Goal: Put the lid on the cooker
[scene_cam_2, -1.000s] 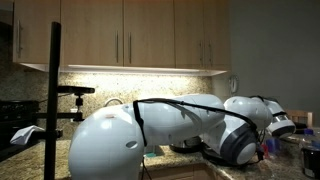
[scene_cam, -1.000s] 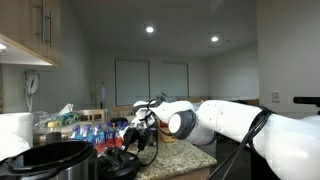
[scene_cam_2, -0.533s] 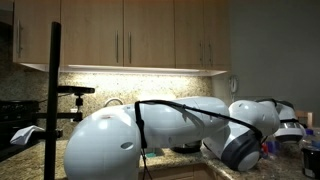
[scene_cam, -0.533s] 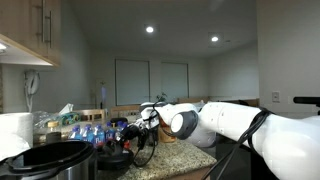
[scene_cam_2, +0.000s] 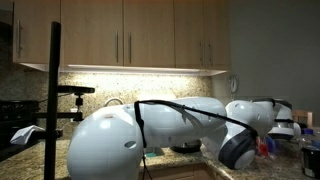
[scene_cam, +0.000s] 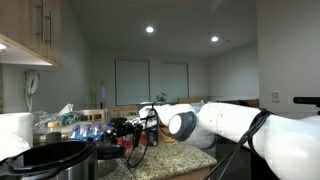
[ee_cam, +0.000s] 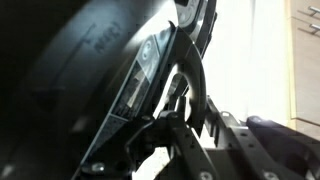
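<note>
The cooker [scene_cam: 50, 160] is a large round pot with a black rim at the lower left of an exterior view. The glossy black lid [scene_cam: 108, 152] hangs tilted just to the right of the cooker's rim, held up off the counter. My gripper [scene_cam: 130, 138] is shut on the lid's raised handle. In the wrist view the lid [ee_cam: 80, 70] fills the left side, and its arched handle [ee_cam: 192, 85] runs down between my gripper's [ee_cam: 175, 115] fingers. In the exterior view from behind the arm, the arm hides the lid and the cooker.
Several blue-labelled bottles [scene_cam: 90, 133] stand behind the lid. A roll of paper towels [scene_cam: 12, 130] stands at the far left under wall cabinets [scene_cam: 30, 35]. The granite counter [scene_cam: 185, 155] ends at the right. A black camera stand [scene_cam_2: 52, 90] rises beside the robot's base.
My gripper has carried the lid up and to the left, from low over the counter to right beside the cooker's rim.
</note>
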Controlling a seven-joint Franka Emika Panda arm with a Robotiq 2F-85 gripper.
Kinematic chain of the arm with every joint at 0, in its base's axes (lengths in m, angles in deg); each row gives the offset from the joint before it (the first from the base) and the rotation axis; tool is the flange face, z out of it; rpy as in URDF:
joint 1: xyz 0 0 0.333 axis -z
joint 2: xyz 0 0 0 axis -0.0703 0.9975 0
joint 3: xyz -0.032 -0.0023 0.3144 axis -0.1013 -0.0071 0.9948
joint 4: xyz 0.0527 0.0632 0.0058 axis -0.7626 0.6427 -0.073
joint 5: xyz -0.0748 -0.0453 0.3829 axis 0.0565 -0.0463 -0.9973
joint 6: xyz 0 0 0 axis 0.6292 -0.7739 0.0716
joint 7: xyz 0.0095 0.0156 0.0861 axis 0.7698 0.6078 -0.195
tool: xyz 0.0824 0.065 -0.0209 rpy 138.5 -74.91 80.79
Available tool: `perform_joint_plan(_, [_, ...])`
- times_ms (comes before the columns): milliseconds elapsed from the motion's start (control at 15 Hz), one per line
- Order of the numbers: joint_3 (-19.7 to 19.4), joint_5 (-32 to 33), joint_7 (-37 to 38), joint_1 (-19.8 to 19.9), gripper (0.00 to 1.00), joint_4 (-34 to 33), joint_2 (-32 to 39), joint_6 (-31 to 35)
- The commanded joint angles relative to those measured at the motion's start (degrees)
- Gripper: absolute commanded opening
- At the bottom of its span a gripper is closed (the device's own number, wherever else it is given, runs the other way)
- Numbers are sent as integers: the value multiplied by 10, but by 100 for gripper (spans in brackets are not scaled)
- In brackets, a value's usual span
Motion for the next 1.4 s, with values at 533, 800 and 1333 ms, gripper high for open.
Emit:
perform_joint_plan(533, [-15,-11,90,-77,9,-13,-59,252])
perform_joint_plan(800, [-29,-3,140,-89,9,-13,-80,272])
perform_joint_plan(1333, [-33,-6,182,-78,9,-14,-115,287])
